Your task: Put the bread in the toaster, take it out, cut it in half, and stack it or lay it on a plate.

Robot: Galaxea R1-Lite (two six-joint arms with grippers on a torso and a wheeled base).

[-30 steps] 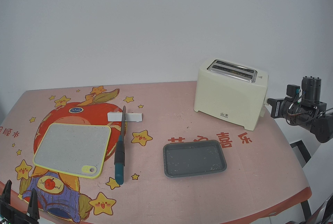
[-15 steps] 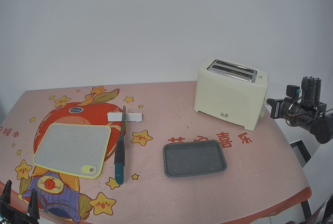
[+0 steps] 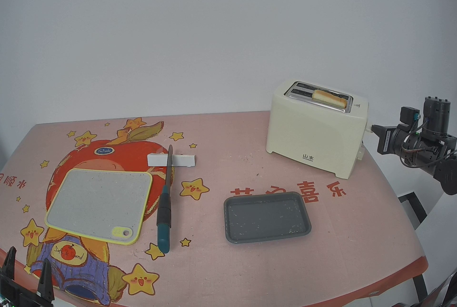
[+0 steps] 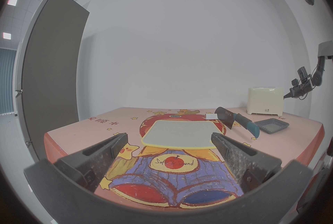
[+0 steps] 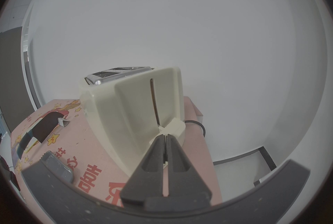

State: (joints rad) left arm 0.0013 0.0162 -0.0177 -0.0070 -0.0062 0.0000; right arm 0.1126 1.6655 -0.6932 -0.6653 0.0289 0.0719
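The cream toaster (image 3: 316, 127) stands at the table's back right, and a browned slice of bread (image 3: 329, 98) sticks up out of its nearer slot. My right gripper (image 3: 373, 127) hovers just off the toaster's right end, shut and holding nothing. In the right wrist view its fingertips (image 5: 165, 137) point at the toaster's end wall (image 5: 138, 110), close to the foot of the lever slot. My left gripper (image 3: 26, 270) rests open and empty at the table's front left corner. From the left wrist view its fingers (image 4: 104, 151) frame the cutting board (image 4: 180, 129).
A grey cutting board with a yellow-green rim (image 3: 100, 203) lies front left. Beside it a teal-handled knife (image 3: 164, 208) leans on a white rest (image 3: 181, 160). A dark grey plate tray (image 3: 266, 216) sits mid-front. The table edge runs just right of the toaster.
The bread has popped up in the toaster; its slots looked empty before. My right gripper has drawn back to the right and slightly upward, away from the toaster's end.
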